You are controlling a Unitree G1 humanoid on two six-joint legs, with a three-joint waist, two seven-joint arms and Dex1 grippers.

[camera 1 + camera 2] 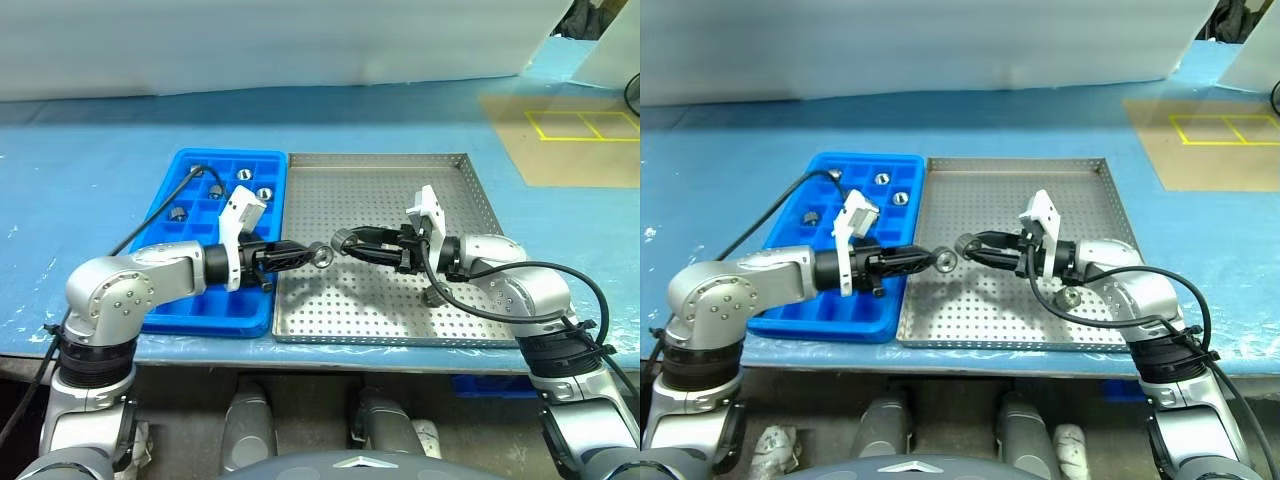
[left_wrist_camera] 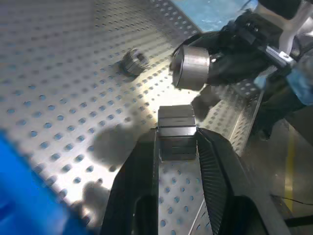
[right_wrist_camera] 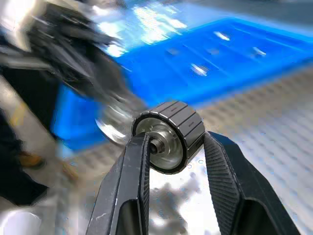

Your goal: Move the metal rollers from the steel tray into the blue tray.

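Observation:
The steel tray point(image 1: 380, 190) lies mid-table with the blue tray point(image 1: 208, 322) against its left side. Above the steel tray's left half my two grippers meet tip to tip. My left gripper point(image 1: 314, 256) is shut on a metal roller point(image 2: 177, 131), and my right gripper point(image 1: 345, 241) is shut on another roller point(image 3: 170, 137). The two held rollers hang close together without clearly touching. One loose roller point(image 1: 437, 296) rests on the steel tray's perforated floor under my right wrist. Several rollers point(image 1: 244, 174) sit in the blue tray's far compartments.
Both trays sit on a blue-covered table point(image 1: 90, 180) whose front edge runs just below them. A brown board with yellow lines point(image 1: 580, 130) lies at the back right. A white sheet point(image 1: 280, 40) closes the far side.

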